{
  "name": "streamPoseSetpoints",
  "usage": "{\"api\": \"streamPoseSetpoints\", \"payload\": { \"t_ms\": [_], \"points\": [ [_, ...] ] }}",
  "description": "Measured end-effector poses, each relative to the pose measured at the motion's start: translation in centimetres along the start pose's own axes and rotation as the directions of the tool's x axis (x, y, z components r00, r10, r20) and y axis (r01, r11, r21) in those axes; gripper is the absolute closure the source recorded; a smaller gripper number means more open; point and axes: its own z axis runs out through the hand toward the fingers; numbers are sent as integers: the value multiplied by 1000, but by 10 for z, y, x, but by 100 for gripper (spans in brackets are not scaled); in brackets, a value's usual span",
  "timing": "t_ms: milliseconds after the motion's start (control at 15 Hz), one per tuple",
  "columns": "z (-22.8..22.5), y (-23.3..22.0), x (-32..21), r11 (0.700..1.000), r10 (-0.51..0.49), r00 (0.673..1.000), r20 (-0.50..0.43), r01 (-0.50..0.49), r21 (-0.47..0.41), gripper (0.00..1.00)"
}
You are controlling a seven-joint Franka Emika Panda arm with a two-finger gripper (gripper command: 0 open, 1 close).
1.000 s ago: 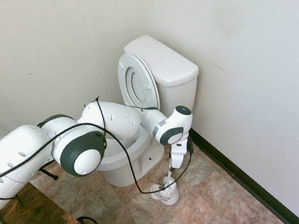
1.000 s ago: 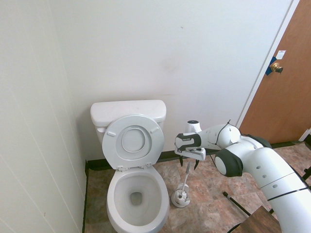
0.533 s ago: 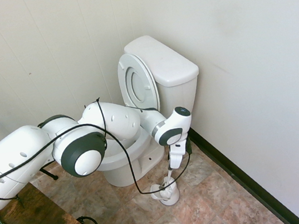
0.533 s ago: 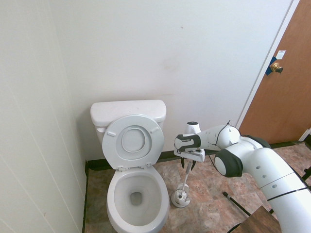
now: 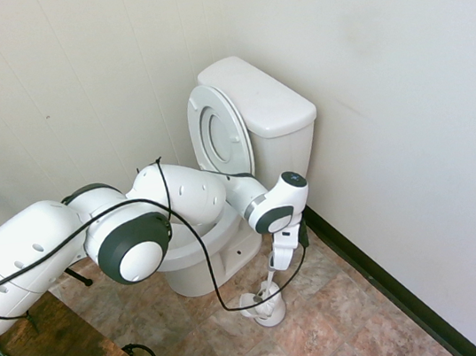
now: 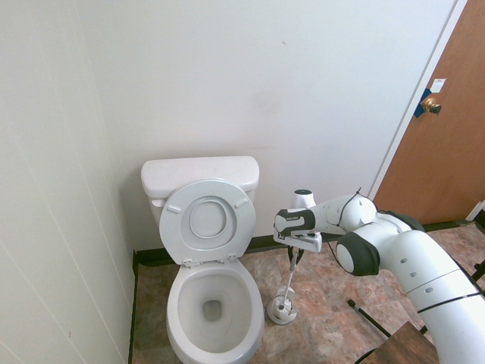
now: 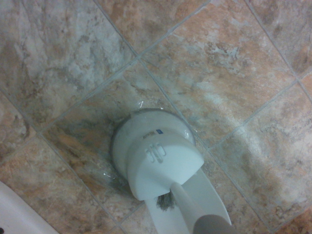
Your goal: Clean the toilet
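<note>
In the corner of the bathroom, against the pale walls, the large white porcelain toilet (image 6: 206, 273) sits with its ring seat and lid tipped up against the rectangular tank, the oval bowl wide open and ready. That's my target, and I'm not at it yet.

What's just changed: a second ago my gripper (image 6: 295, 254) hung with its fingers spread either side of the brush handle; now they have come together and are clamped on the thin white toilet brush handle (image 6: 292, 271), near its top. The arm itself hasn't shifted, only the fingers moved. So I read this as the grasp step done, and the real cleaning is all ahead: lift, swing over, scrub.

The brush is not out yet. In the wrist view, the small round white brush holder (image 7: 156, 156) sits squarely on the mottled brown stone-pattern floor tiles (image 7: 234, 63), with a tuft of grey bristles showing at its opening and the handle rising out of it. From the first exterior view the holder (image 5: 267, 306) stands just beside the toilet's base, between it and the wall's dark baseboard (image 5: 389, 285).

What's in my way: the bowl rim sits higher than the holder, so I expect I need a clean upward pull before going sideways, or the holder may tip or come along. The brown wooden door (image 6: 443, 129) is well apart, no trouble.
</note>
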Motion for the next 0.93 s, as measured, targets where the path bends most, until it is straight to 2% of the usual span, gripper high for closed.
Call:
{"api": "streamPoseSetpoints", "payload": {
  "t_ms": [400, 933],
  "points": [
    [3, 14, -1, 992, -122, 992, -13, 123, 34, 100],
    [-7, 67, 0, 975, -186, 982, -38, 189, 116, 100]
  ]
}}
